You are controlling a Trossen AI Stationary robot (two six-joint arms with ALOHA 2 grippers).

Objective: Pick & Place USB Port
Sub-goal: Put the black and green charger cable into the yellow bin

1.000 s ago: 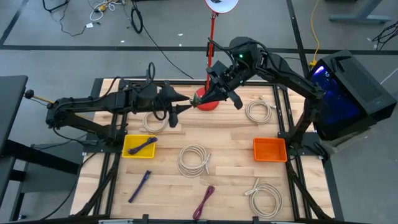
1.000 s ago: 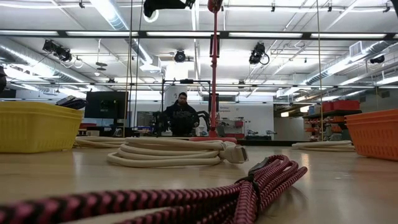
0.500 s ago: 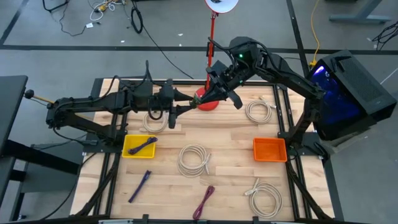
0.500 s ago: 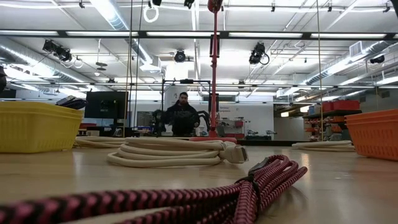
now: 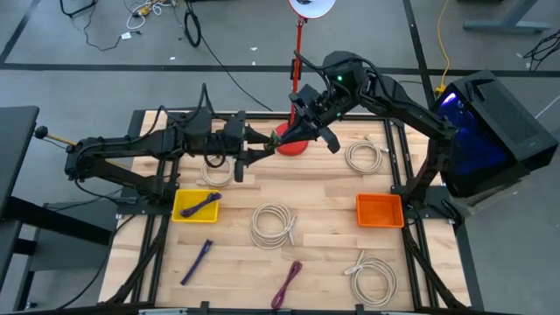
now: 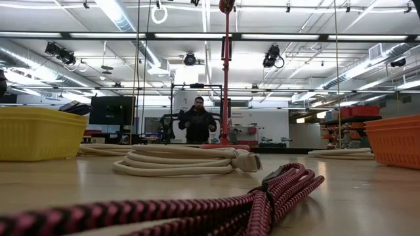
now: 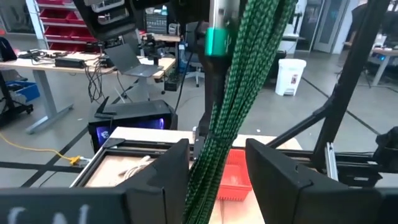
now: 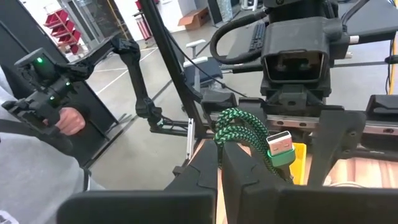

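cable: a green-and-black braided USB cable bundle (image 8: 239, 134) with a silver-tipped green plug is held in the air over the far middle of the wooden slatted surface (image 5: 324, 197), above the red lamp base, between the two arms.
right pincer (image 5: 297, 133): pressed together on the cable loops, as shown in the right wrist view.
left pincer (image 5: 261, 152): spread; the hanging cable is seen between its fingers (image 7: 163, 171) in the left wrist view, with gaps on both sides, so nothing is gripped there.
step (judged): a handover from right to left is being set up.
targets: a yellow bin (image 5: 195, 205) with a purple cable inside and an orange bin (image 5: 380, 210) are well apart on the near half.
risk 1: if the right is released before the left is closed, the bundle is dropped onto or beside the red lamp base.
risk 2: braided loops are loose; only some strands may be caught, so the rest could slip or unravel.
risk 3: the pincers are close together; contact is possible on closing.
clutter: white coiled cables (image 5: 273, 223) and a maroon cable (image 5: 287, 284) lie on the surface.
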